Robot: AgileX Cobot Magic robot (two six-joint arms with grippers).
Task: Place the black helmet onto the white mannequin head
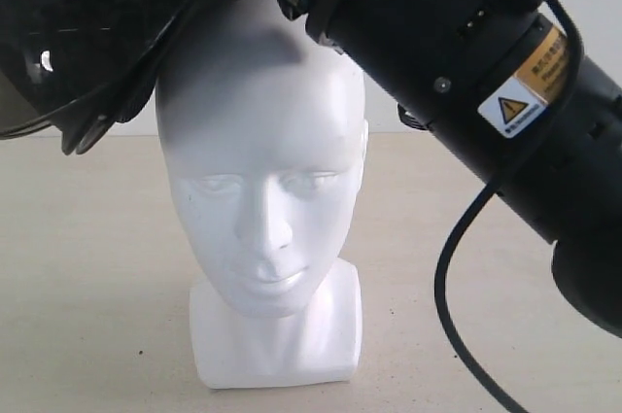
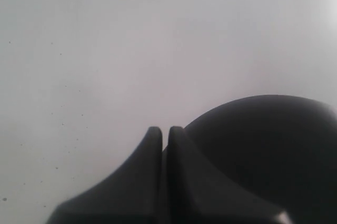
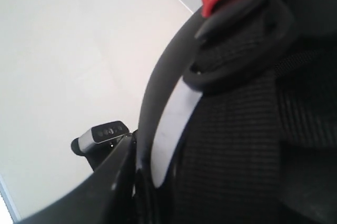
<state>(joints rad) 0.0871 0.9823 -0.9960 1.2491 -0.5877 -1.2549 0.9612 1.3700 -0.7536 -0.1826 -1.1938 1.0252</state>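
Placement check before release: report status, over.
Left end effector shut, empty. Right end effector at black helmet rim, grip unclear. Helmet tilted over white mannequin head, unseated.

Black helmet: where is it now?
Top left of the exterior view, the black helmet hangs tilted over the crown of the white mannequin head, not yet seated.

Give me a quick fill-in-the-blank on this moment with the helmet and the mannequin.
1. The white mannequin head stands upright on the ___.
2. The black helmet is up at the ___ of the head, with the face uncovered.
3. In the left wrist view, the left gripper has its jaws ___.
4. The warning label on the right arm is white and ___.

Missing words: table; top; shut; yellow.
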